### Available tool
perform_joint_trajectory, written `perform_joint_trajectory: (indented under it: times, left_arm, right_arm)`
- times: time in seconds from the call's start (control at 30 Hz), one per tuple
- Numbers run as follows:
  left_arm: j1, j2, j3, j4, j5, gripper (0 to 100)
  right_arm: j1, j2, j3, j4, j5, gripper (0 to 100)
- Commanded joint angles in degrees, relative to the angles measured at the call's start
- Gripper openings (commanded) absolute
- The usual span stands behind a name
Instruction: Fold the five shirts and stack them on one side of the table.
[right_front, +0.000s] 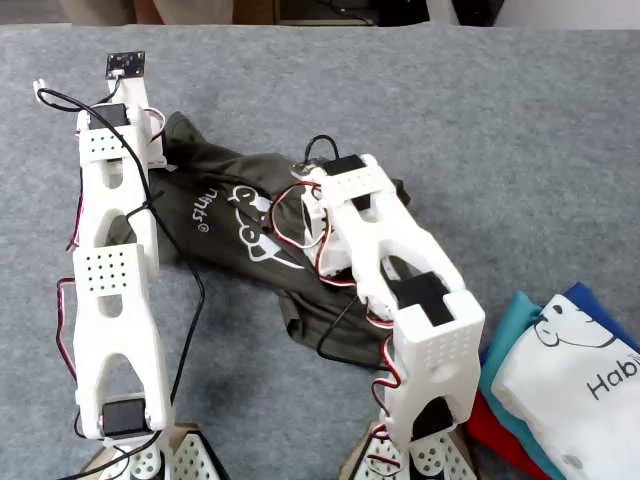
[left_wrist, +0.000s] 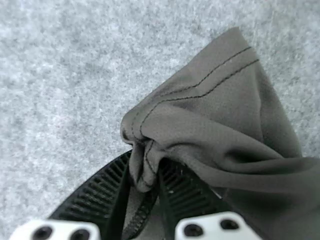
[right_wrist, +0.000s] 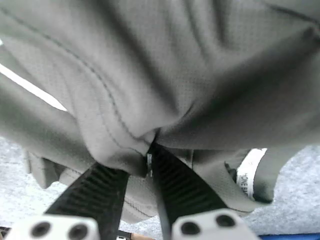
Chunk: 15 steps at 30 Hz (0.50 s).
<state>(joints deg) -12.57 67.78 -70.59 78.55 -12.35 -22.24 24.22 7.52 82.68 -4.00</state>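
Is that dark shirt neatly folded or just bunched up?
Bunched up: the dark shirt lies rumpled on the table, its cloth pinched by the left gripper and the right gripper.

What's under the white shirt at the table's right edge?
A teal shirt, blue shirt and red shirt peek out beneath the white shirt; most of each is covered.

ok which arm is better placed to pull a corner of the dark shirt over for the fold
Left, probably: the left end effector is shut on a stitched corner of the shirt, at its edge. The right end effector pinches bunched cloth nearer the middle.
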Motion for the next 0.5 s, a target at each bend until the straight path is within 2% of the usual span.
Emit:
perform_joint_trajectory:
  times: [0.0, 0.17, 0.37, 0.47]
  left_arm:
    - [0.7, -0.4, -2.3, -1.1, -0.5, 2]
    - [0.8, -0.4, -2.3, -1.1, -0.5, 2]
    - [0.9, -0.4, -2.3, -1.1, -0.5, 2]
    - [1.0, -0.6, -2.3, -1.7, -0.5, 2]
  right_arm:
    - [0.7, -0.1, -4.2, 2.1, 0.7, 0.5]
    - [0.9, -3.0, -11.9, 5.7, 4.7, 0.5]
    - [2.1, -6.5, -19.2, 7.4, 6.1, 0.5]
    - [2.9, -6.5, -24.7, 12.0, 11.3, 0.5]
